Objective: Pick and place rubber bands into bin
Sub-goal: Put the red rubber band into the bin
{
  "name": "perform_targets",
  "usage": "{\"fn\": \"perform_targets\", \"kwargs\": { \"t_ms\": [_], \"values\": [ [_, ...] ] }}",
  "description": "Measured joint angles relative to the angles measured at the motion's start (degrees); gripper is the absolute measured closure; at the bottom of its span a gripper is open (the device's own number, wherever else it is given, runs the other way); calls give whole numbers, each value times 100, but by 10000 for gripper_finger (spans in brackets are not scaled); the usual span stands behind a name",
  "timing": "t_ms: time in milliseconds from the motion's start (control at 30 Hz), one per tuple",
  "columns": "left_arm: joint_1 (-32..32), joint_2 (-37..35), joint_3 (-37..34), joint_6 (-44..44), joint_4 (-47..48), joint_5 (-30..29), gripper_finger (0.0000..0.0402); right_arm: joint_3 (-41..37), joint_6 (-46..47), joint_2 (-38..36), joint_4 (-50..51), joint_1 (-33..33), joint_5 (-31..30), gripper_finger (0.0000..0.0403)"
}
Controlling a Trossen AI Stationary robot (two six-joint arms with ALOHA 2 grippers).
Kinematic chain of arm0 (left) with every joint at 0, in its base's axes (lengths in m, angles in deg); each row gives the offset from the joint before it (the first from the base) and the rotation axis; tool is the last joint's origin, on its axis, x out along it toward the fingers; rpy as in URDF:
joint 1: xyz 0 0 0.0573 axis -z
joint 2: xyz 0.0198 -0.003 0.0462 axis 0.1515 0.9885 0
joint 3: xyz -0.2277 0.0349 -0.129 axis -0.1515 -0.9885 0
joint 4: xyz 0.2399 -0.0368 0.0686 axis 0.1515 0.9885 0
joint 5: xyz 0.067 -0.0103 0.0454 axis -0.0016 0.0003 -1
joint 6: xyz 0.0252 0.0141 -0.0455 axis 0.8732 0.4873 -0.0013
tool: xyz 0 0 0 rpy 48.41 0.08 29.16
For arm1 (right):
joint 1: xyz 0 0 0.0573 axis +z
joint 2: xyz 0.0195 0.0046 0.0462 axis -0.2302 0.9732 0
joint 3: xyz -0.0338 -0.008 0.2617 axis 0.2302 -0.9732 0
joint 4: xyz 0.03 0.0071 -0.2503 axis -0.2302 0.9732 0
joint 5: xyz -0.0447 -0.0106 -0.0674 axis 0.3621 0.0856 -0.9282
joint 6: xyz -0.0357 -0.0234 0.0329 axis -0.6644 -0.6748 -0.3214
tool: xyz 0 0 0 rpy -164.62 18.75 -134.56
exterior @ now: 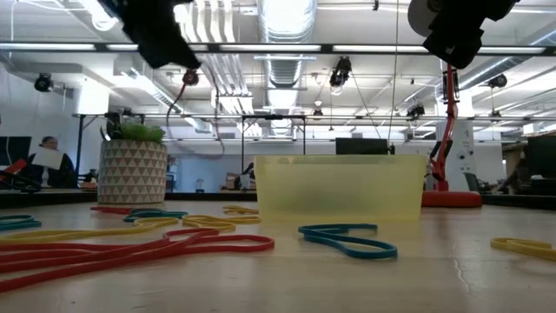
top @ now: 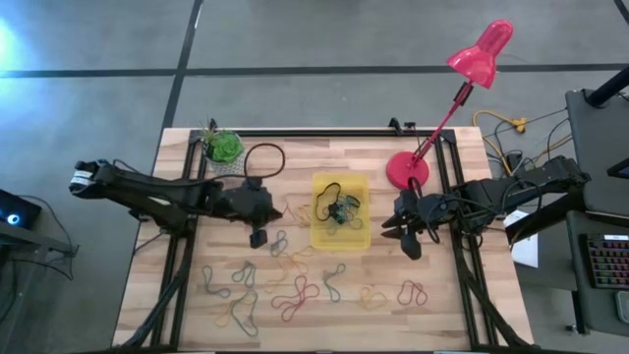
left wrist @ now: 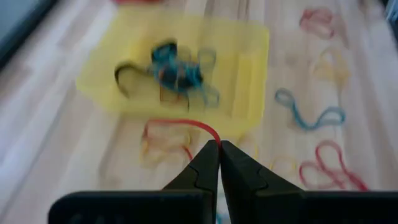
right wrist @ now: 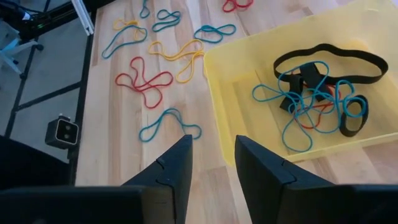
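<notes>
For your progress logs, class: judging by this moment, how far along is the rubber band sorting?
Early on. Done: a small tangle of blue and black bands lies in the yellow bin. In hand: the left gripper, fingers shut, pinches a red band beside the bin. The right gripper hangs open, holding nothing. Left: many loose bands across the table.

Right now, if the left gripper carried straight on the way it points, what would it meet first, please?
The left gripper, shut on a red rubber band, points at the yellow bin. It would probably reach the bin's near wall first, though it may be high enough to pass over the rim; depth is unclear.
</notes>
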Motion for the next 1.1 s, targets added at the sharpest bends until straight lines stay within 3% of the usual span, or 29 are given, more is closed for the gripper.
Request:
{"fn": "perform_targets", "kwargs": {
  "t_ms": [233,500,833,1100],
  "values": [
    [-272,269,439,544,-638,-11,401,-3,-36,0,1,0,-2,290],
    [-616,1194,782,847,-1599,203,401,-4,-59,0,0,2,-9,295],
    [-1117,2632,1341,976,-1890,445,401,-4,-60,0,-7,2,-13,303],
    [-1442,3200,1479,980,-2050,682,401,-7,35,0,-16,2,-13,299]
  ]
}}
